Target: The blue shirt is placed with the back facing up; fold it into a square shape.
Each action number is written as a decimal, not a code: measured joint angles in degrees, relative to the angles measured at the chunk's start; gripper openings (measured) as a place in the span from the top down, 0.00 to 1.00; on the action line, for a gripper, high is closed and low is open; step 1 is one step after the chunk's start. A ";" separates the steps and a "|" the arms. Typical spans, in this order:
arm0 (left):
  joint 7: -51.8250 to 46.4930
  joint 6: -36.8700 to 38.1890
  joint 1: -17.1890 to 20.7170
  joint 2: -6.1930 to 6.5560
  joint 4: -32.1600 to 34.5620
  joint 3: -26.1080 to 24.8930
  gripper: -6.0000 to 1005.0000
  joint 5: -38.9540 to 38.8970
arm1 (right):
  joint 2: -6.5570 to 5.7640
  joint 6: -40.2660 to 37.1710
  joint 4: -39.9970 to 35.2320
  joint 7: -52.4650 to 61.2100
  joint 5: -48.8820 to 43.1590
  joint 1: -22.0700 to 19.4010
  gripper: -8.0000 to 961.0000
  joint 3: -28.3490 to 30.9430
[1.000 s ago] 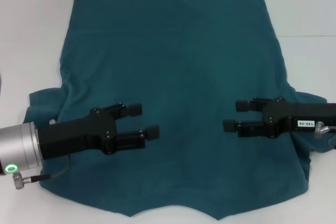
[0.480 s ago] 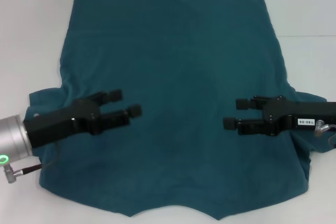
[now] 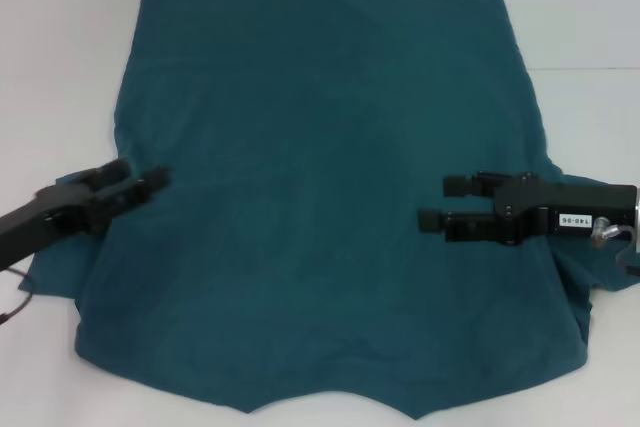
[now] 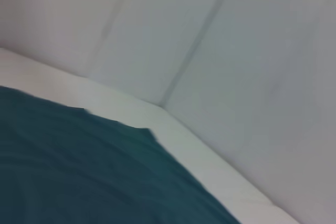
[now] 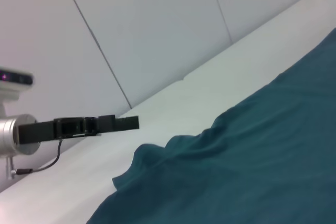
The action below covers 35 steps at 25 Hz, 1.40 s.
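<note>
Currently, shirt: the blue shirt (image 3: 320,177) lies spread flat on the white worktop (image 3: 60,67), plain side up, with no lettering showing.
Shirt layout: its straight hem runs along the far edge in the head view; the notched neck edge lies nearest the robot; a short sleeve pokes out at each side, close to the arms.
Shirt surface: mostly smooth, with soft rumples at both sleeves; the right wrist view shows the left sleeve's edge (image 5: 157,156) as a small raised fold.
Left gripper: the left gripper (image 3: 135,179) sits at the shirt's left edge, over the seam where the sleeve meets the body, and points inward across the cloth.
Left gripper state: its two black fingertips stand wide apart with nothing between them; whether they touch the fabric cannot be told.
Left gripper from across: the right wrist view shows it (image 5: 126,123) side-on, held level above the worktop beyond the shirt.
Right gripper: the right gripper (image 3: 440,202) hangs over the shirt's right side, just inside the right sleeve, and points toward the middle.
Right gripper state: its fingers are parted moderately wide and hold nothing.
Left wrist view: only the shirt's far corner (image 4: 79,171), a strip of worktop and the pale panelled wall (image 4: 236,51).
</note>
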 joint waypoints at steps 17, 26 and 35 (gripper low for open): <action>-2.22 -9.46 4.22 -0.33 0.18 -3.91 0.08 0.29 | 0.29 0.89 0.07 0.01 0.26 0.29 0.04 -0.26; -2.24 -14.73 4.49 -0.39 0.04 -3.95 0.08 1.35 | 0.30 0.91 0.16 0.01 0.25 0.28 0.04 -0.30; -1.84 -19.90 3.79 -0.45 -1.22 -2.45 0.08 2.10 | 0.46 0.91 0.24 0.16 0.25 0.28 0.04 -0.36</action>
